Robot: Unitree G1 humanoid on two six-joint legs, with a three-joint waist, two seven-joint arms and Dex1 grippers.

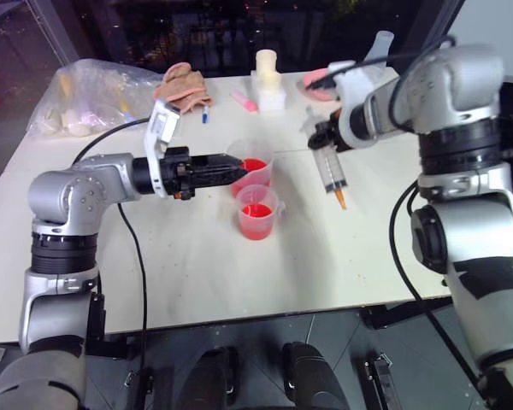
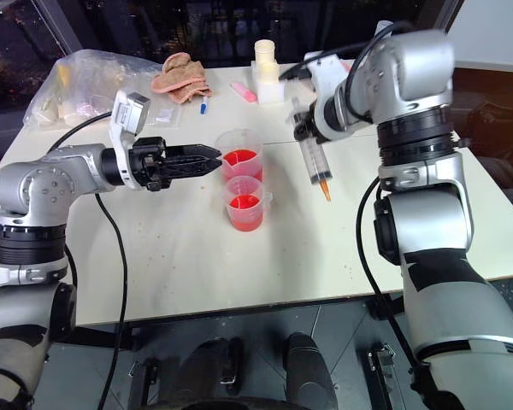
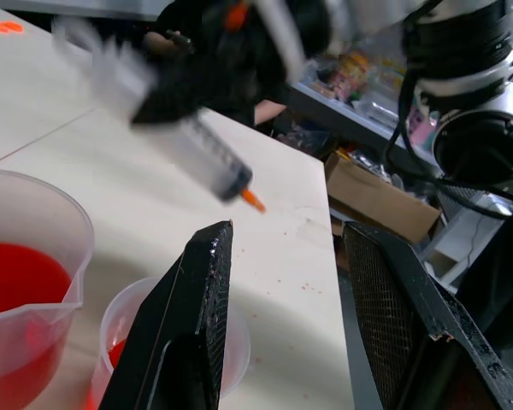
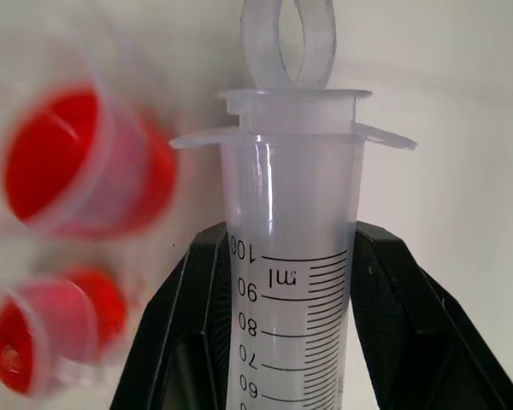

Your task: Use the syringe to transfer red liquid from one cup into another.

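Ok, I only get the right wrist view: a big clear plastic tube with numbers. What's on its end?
Observer: A small orange tip. It's a clear plastic syringe in the right gripper.
Operator: Is it over the red cups?
Observer: No, right of the taller clear plastic cup with a pouring lip and the shorter clear plastic cup.
Operator: The other hand?
Observer: The left gripper, open, points at the taller cup.

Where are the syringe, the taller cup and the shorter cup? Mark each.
syringe (image 2: 312, 162), right eye view, middle of barrel.
taller cup (image 2: 239, 147), right eye view, front wall.
shorter cup (image 2: 244, 205), right eye view, red liquid inside.
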